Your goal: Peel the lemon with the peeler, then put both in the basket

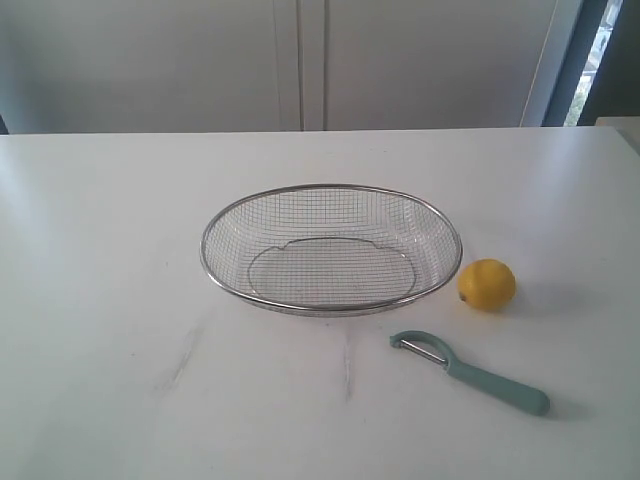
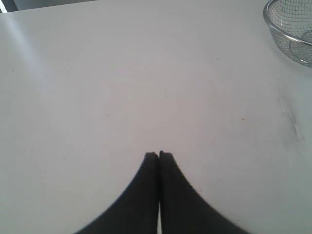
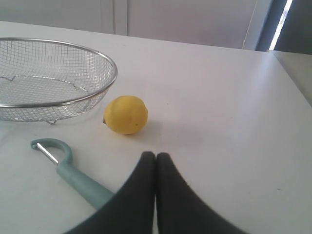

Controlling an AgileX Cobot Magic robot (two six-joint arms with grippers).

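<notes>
The yellow lemon [image 1: 487,284] [image 3: 126,114] rests on the white table just right of the wire-mesh basket [image 1: 225,265] [image 3: 109,61] [image 2: 273,27], which has nothing in it. In front of the lemon lies the teal-handled peeler [image 1: 475,375] [image 3: 73,175], its metal blade end toward the basket. My right gripper [image 3: 156,155] is shut with nothing in it, hovering a short way from the lemon and beside the peeler handle. Over bare table to the left of the basket, my left gripper [image 2: 159,154] is shut and holds nothing. Neither arm appears in the exterior view.
The white table [image 1: 100,300] has faint grey scuff marks [image 1: 185,355] in front of the basket. A pale wall and cabinet doors [image 1: 300,60] stand behind the table's far edge. A dark window strip [image 1: 600,60] is at the back right.
</notes>
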